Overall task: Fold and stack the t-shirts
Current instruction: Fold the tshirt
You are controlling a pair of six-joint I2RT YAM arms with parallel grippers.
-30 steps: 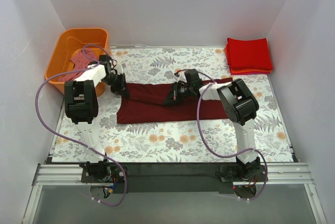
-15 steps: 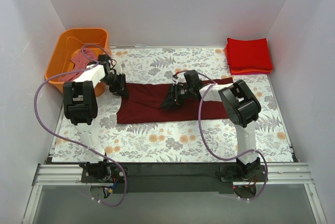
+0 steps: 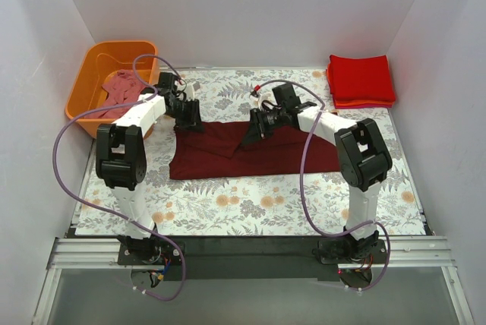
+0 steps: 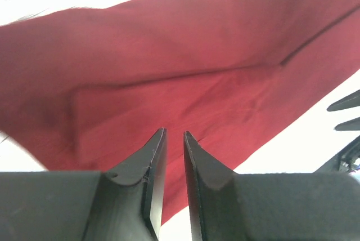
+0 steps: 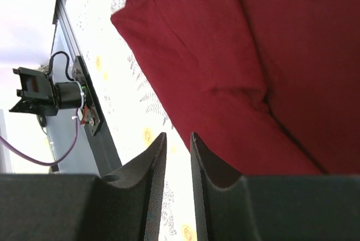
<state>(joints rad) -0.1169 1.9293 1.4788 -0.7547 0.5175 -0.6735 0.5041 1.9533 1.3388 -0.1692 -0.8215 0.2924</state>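
Note:
A dark maroon t-shirt (image 3: 266, 154) lies flat on the flowered table, folded into a long band, with a loose fold running across its left half. My left gripper (image 3: 191, 118) hovers over its far left corner. My right gripper (image 3: 254, 129) is above its far edge near the middle. In the left wrist view the left gripper (image 4: 174, 133) stands narrowly open, nothing between its fingers, the maroon t-shirt (image 4: 180, 55) beneath. In the right wrist view the right gripper (image 5: 179, 135) is also narrowly open and empty, beside the t-shirt's (image 5: 253, 55) edge.
A stack of folded bright red t-shirts (image 3: 361, 80) sits at the back right corner. An orange tub (image 3: 80, 101) at the back left holds a dusty pink t-shirt (image 3: 121, 86). White walls close in the table on three sides.
Both grippers have opened off the maroon t-shirt and drawn up and toward the back. The left one has also shifted right. The shirt lies where it was left.

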